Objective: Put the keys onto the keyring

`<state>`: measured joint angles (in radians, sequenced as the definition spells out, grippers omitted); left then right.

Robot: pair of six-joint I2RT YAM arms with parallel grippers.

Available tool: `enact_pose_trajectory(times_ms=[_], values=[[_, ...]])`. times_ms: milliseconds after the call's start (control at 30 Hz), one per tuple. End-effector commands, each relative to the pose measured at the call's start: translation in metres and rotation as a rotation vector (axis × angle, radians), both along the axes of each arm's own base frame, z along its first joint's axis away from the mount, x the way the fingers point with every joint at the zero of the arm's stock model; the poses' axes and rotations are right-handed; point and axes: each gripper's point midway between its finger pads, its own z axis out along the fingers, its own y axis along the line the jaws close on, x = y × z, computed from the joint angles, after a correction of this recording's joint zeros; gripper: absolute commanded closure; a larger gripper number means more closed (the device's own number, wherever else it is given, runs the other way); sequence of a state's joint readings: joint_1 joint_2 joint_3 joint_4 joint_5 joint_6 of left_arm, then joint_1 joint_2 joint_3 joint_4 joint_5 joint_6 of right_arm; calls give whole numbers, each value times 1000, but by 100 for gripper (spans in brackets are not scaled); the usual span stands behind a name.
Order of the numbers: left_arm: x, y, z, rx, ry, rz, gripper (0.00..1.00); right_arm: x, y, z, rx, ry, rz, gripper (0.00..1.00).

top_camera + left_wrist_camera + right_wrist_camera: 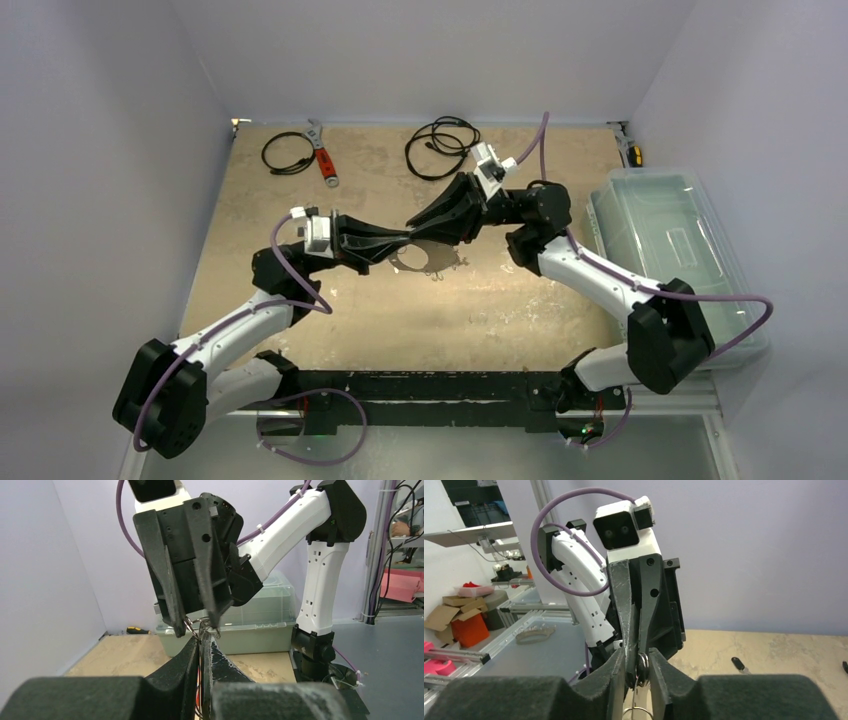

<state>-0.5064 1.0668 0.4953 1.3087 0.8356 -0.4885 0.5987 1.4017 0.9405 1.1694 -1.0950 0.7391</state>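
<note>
Claws meet tip to tip above the middle of the bench point(500, 305). Pressed together, the left claw point(636, 647) pinches the flat metal keyring, with a thin wire loop point(636, 713) hanging below. Slightly spread, the right claw point(196, 628) straddles those tips. Directly beneath them, the keyring point(403, 262) hangs above the bench.

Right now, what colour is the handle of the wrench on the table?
Red: the wrench shows best in the top external view.
</note>
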Motion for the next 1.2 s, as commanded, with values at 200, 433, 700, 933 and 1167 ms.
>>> enact_pose_trajectory(times_ms=[200, 433, 700, 933, 1167], values=[[4, 3, 6, 1, -24, 48, 100, 4, 2, 11, -81, -115, -103, 54], [4, 3, 5, 17, -31, 55, 100, 19, -5, -1, -210, -190, -220, 45], [8, -1, -4, 105, -53, 66, 100, 36, -13, -20, -402, -256, -276, 42], [16, -5, -22, 243, -80, 107, 100, 31, -21, -26, -495, -271, -242, 49], [18, -9, -34, 328, -98, 111, 100, 15, -24, -40, -558, -224, -127, 49]])
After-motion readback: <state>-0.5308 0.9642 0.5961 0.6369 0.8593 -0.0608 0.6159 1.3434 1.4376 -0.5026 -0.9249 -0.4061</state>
